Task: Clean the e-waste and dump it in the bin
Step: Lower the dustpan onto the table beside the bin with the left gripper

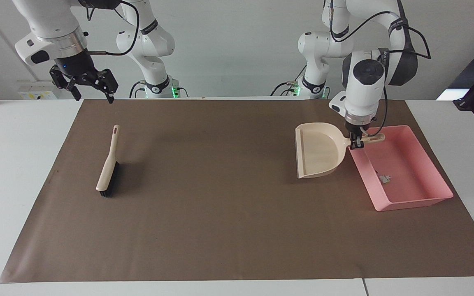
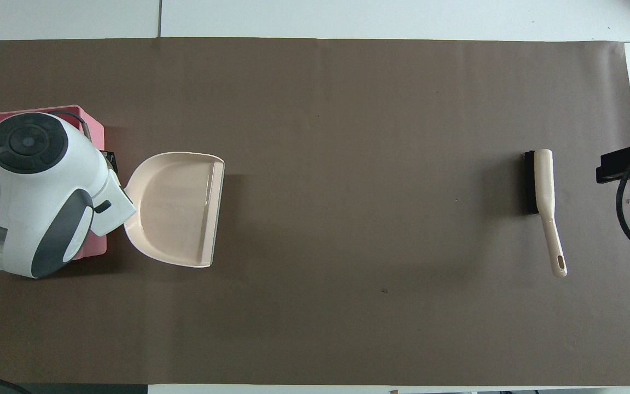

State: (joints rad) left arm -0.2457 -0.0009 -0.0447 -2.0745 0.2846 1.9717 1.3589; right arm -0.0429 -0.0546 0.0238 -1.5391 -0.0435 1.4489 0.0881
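The shallow rectangular pink plastic bin [image 1: 424, 164] sits on the brown paper table cover [image 1: 228, 205] at the left arm's end of the table, and it serves as the marker for everything else here. Inside it, on the pink floor close to the long wall that faces the middle of the table, lies the e-waste [image 1: 384, 178]: a small whitish-grey part shows plainly, with a darker speck touching it that cannot be told apart further (the overhead view hides the whole interior under the arm). The left gripper [image 1: 357, 141] is above that same long wall of the bin, its fingers clenched on the handle of the beige plastic dustpan [image 1: 319, 155], whose handle tip reaches over the bin while its scoop extends out from the bin toward the middle of the table, beside the bin; whether the scoop touches the cover cannot be told. Well apart from the bin, toward the right arm's end of the table, the beige-handled hand brush with black bristles [image 1: 108, 168] lies flat on the cover. The right gripper [image 1: 84, 84] is raised in the air with its fingers spread and holding nothing, over that end of the table.
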